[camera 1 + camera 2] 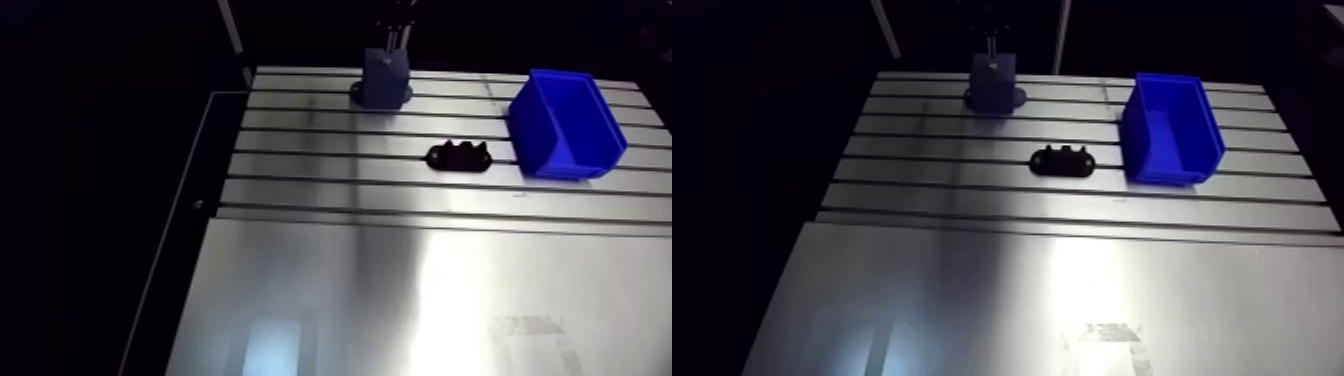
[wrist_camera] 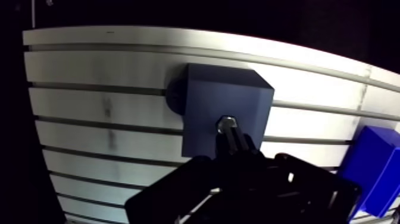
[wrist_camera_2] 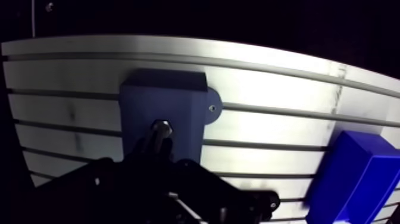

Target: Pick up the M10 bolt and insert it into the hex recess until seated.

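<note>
A dark blue block (image 1: 384, 78) with a round base flange stands at the far side of the slotted table (image 1: 330, 180). In the wrist view my gripper (image 2: 233, 142) is directly over the block's top face (image 2: 223, 101). It is shut on the M10 bolt (image 2: 227, 124), whose metal hex end shows just past the dark fingertips, at the middle of the block's top. The recess itself is hidden behind the bolt and fingers. In the arm view the gripper (image 1: 397, 35) comes down onto the block from above.
A bright blue open bin (image 1: 565, 122) sits at the table's right side. A small black fixture (image 1: 459, 156) with bumps lies between block and bin, nearer the front. A smooth metal plate (image 1: 400, 300) covers the near half.
</note>
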Controlling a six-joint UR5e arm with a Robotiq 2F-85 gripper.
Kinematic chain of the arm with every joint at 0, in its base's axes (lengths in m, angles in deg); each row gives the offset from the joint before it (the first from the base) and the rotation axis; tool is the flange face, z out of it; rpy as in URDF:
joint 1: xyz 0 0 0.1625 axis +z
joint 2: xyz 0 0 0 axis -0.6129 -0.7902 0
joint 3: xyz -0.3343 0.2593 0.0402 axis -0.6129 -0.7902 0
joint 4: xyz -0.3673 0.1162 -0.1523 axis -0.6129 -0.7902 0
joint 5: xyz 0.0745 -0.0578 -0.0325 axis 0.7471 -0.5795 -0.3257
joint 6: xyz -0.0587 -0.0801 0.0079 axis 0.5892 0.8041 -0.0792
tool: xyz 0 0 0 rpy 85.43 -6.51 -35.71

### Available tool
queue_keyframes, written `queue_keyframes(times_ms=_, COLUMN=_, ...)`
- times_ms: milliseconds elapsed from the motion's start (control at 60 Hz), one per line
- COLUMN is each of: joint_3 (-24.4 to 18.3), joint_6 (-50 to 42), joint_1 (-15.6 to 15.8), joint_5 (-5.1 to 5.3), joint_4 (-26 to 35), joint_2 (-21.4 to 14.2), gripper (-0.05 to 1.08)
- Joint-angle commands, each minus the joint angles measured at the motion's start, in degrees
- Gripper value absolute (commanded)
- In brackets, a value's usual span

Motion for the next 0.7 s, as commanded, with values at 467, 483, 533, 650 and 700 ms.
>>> queue_keyframes(times_ms=467, joint_3=-2.8, joint_6=1.0, joint_1=-0.1, joint_5=-1.71, joint_4=12.9, joint_2=-6.8, gripper=0.01)
queue_keyframes(times_ms=483, joint_3=-3.2, joint_6=0.9, joint_1=-0.1, joint_5=-1.84, joint_4=14.0, joint_2=-7.1, gripper=0.01)
queue_keyframes(times_ms=533, joint_3=-3.5, joint_6=0.9, joint_1=-0.1, joint_5=-1.86, joint_4=15.1, joint_2=-7.6, gripper=0.01)
queue_keyframes(times_ms=650, joint_3=-4.9, joint_6=0.8, joint_1=-0.2, joint_5=-1.95, joint_4=18.7, joint_2=-9.9, gripper=0.01)
queue_keyframes(times_ms=700, joint_3=-5.2, joint_6=0.9, joint_1=-0.3, joint_5=-2.03, joint_4=19.9, joint_2=-10.9, gripper=0.01)
